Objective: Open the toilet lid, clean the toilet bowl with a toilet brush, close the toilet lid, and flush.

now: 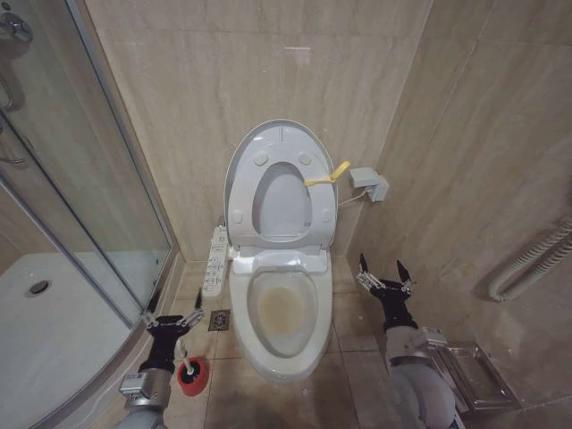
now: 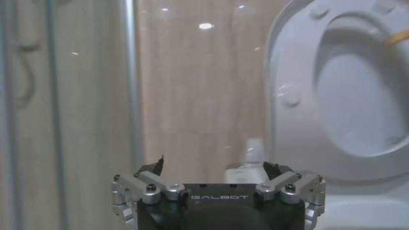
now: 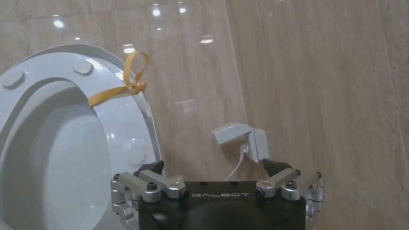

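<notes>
Glass shower enclosure (image 1: 80, 206): far left, curved door beside the toilet; its metal frame stands close to the left arm.

Left gripper (image 1: 175, 319): low on the left, fingers spread apart and empty, above the red cup holder (image 1: 191, 376). The toilet brush's white handle can be made out; the arm covers part of the holder.

Floor drain (image 1: 220, 320): small square grate between left gripper and bowl.

Control panel (image 1: 214, 260): long, white, buttoned, along the left flank of the toilet.

Toilet lid (image 1: 268, 143): raised upright against the back wall, the seat (image 1: 315, 210) lifted against it; a yellow ribbon (image 1: 327, 175) is tied at their right edge.

Toilet bowl (image 1: 284, 308): centre, uncovered, brownish-yellow staining inside.

Wall socket (image 1: 369, 183): right of the lid, with a cable.

Right gripper (image 1: 384, 276): right of the bowl, fingers parted, holding nothing.

Wire rack (image 1: 474, 375): low right, partly cut off.

Corrugated hose (image 1: 536, 259): far right, cut by the edge.
</notes>
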Tool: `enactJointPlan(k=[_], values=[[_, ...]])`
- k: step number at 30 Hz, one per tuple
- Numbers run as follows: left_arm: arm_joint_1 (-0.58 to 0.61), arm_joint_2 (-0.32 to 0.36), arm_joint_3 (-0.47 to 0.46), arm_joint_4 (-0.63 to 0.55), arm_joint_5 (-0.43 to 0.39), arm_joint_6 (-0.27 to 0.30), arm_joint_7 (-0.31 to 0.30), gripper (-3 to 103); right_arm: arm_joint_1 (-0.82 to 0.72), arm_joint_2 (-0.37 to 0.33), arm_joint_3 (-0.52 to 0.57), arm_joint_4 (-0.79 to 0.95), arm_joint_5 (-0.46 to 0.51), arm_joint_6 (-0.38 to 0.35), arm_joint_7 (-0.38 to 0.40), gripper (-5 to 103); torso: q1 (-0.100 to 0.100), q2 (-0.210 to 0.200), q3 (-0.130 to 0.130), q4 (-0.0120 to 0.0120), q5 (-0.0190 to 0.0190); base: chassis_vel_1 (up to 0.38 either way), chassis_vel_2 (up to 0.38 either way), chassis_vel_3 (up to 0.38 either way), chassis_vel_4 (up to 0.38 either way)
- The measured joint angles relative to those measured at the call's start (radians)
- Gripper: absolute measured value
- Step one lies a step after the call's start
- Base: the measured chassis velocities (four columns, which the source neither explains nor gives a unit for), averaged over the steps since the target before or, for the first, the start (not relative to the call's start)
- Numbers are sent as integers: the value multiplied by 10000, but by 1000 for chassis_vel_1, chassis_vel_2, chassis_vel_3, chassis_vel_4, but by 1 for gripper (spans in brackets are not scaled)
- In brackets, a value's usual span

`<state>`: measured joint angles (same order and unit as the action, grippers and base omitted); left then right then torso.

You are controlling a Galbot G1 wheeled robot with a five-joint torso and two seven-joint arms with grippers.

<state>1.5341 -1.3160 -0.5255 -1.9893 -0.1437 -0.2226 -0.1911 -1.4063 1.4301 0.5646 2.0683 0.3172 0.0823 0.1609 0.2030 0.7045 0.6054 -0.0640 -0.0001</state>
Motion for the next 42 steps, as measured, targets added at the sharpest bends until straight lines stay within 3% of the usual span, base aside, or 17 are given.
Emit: enactJointPlan(k=[13, 42], values=[[69, -57, -81, 78, 425, -357, -182, 100, 0, 0, 0, 0, 0, 0, 0, 100, 0, 0, 0, -1, 1, 0, 0, 0, 0], [77, -36, -72, 17, 521, -326, -152, 100, 0, 0, 0, 1, 0, 0, 0, 100, 0, 0, 0, -1, 1, 0, 0, 0, 0]])
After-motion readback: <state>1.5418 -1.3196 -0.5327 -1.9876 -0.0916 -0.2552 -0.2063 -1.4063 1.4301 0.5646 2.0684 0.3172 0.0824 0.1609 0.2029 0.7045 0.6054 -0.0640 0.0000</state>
